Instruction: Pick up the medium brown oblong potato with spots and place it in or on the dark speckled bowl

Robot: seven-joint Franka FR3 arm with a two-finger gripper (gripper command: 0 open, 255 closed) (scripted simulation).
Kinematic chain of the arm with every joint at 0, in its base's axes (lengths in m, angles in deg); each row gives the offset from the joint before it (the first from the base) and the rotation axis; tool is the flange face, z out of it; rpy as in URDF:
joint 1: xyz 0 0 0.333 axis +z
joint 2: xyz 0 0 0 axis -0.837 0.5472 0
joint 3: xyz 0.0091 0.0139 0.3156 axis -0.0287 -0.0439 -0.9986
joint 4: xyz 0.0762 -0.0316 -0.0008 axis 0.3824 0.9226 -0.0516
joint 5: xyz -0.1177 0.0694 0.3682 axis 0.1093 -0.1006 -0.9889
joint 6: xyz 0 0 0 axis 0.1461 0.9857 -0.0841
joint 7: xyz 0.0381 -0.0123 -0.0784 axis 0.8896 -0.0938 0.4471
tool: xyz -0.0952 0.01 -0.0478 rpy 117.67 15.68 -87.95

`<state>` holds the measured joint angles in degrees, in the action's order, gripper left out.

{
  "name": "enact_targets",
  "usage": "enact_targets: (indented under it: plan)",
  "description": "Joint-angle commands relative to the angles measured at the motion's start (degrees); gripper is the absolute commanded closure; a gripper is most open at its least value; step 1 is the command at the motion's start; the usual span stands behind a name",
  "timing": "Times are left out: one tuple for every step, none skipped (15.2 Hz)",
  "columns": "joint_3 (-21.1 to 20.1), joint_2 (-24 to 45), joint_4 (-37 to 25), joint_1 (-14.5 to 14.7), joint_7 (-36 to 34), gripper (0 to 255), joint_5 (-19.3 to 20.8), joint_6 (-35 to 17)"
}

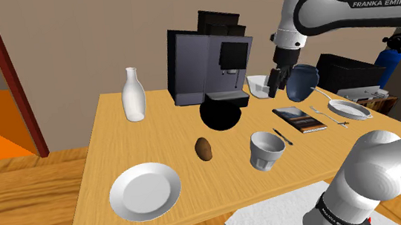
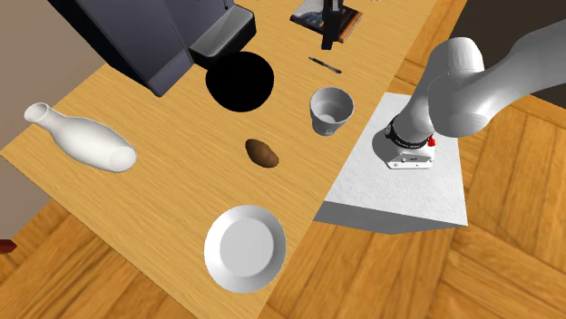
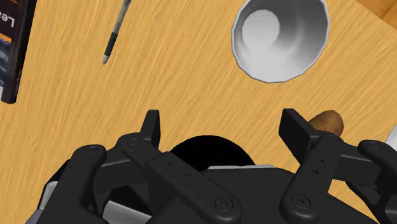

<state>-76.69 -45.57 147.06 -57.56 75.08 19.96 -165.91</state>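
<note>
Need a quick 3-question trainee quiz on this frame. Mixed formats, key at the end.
1. True or false: the gripper is shut on the potato.
2. Multiple choice: the white cup is A) tipped on its side, B) upright and empty, C) holding the potato.
3. Fill the gap: in the second exterior view, the potato lies between the dark bowl and the white ____.

Key: 1 false, the fingers stand apart with the potato off to one side; 2 B; 3 plate.
</note>
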Motion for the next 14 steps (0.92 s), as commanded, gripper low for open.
enact_targets:
  plan:
    - [0.0, 0.0, 0.0, 0.0, 0.0, 0, 0.0, 0.0]
    - [-1.3, 0.3, 0.9, 0.1, -2.4, 0, -0.7, -1.0]
    - [-2.7, 0.7, 1.6, 0.3, -4.8, 0, -1.5, -2.1]
    - [-4.1, 1.3, 2.3, 0.4, -7.1, 0, -2.2, -3.2]
    - [-5.4, 2.0, 2.9, 0.5, -9.5, 0, -2.9, -4.3]
    - [-6.8, 2.8, 3.3, 0.6, -11.8, 0, -3.6, -5.5]
    - [-8.1, 3.8, 3.7, 0.8, -14.2, 0, -4.2, -6.7]
    - [-9.5, 4.8, 3.9, 0.9, -16.6, 0, -4.8, -7.9]
    - [-10.8, 6.0, 4.1, 1.0, -19.0, 0, -5.4, -9.1]
    - [-12.2, 7.3, 4.1, 1.0, -21.3, 0, -5.9, -10.3]
    - [-13.5, 8.8, 4.0, 1.1, -23.7, 0, -6.4, -11.5]
    - [-14.8, 10.3, 3.8, 1.1, -26.1, 0, -6.7, -12.8]
    - [-16.1, 12.0, 3.5, 1.0, -28.5, 0, -7.0, -14.0]
    - [-17.4, 13.7, 3.1, 1.0, -30.9, 0, -7.2, -15.2]
